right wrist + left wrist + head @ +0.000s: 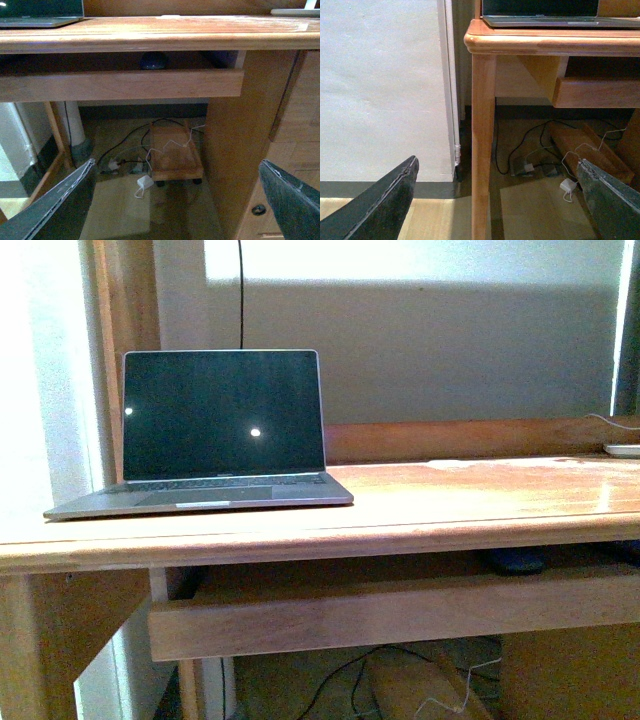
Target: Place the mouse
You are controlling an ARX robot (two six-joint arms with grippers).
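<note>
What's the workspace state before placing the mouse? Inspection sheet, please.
Surface: wooden desk top, free space right of laptop.
Job's things: mouse lies on shelf under desk top, not held.
Clutter: open laptop, screen dark; white item at far right edge.
Grippers: left gripper open, empty; right gripper open, empty.
Cables: loose cables on floor under desk.
Surroundings: pale wall beside desk leg; wood-look floor.

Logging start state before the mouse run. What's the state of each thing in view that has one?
laptop: lid open, screen dark, sitting on the desk
mouse: lying on the shelf under the desk, not held
left pincer: open, empty
right pincer: open, empty
</note>
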